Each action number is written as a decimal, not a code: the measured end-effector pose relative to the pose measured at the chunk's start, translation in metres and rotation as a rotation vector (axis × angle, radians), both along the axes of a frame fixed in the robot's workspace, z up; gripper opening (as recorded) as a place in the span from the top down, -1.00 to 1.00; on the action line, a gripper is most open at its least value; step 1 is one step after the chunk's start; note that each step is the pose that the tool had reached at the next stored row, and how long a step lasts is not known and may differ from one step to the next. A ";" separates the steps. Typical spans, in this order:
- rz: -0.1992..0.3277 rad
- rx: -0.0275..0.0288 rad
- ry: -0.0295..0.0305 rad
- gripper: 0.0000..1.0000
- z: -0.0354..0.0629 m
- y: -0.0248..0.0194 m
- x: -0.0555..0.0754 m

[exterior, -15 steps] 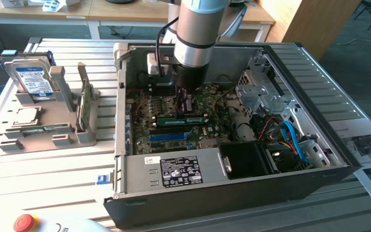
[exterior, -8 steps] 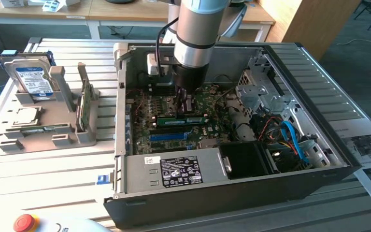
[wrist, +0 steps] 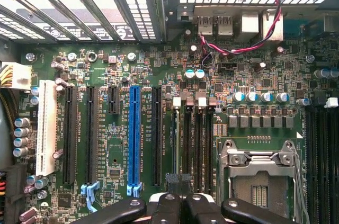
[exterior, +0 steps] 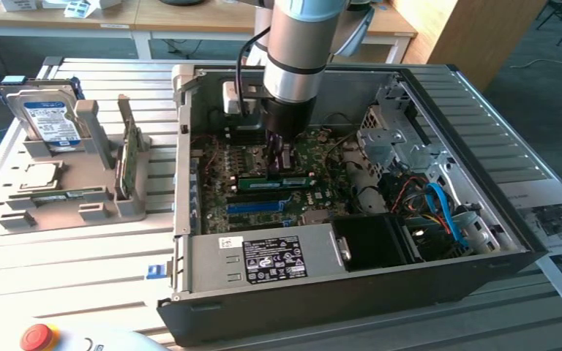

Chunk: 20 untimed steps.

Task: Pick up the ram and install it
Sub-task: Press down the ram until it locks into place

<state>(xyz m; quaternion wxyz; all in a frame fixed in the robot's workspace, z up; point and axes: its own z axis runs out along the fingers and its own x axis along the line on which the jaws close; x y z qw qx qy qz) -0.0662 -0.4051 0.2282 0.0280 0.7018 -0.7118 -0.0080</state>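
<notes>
Exterior view: the arm is reaching down into the open computer case (exterior: 515,241), its gripper (exterior: 279,157) hovering just over the motherboard (exterior: 227,164) with its fingers pressed together — nothing is showing between them. The ram (exterior: 279,180) is lying lengthwise in a slot right under the fingertips. From the wrist camera, the closed fingers (wrist: 170,209) are sitting above the memory slots (wrist: 193,144), beside the empty CPU socket (wrist: 259,173) — the blue slot strip (wrist: 134,134) is standing further off.

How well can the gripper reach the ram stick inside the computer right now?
Probably well: the gripper hangs inside the open case, just above the ram, with nothing visible between them.
</notes>
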 end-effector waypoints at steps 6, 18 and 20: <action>0.000 0.0002 -0.0001 0.80 -0.0014 0.0000 0.000; 0.000 -0.0002 0.0000 0.80 -0.0033 0.0000 0.000; 0.000 -0.0001 0.0000 0.80 -0.0034 0.0000 0.000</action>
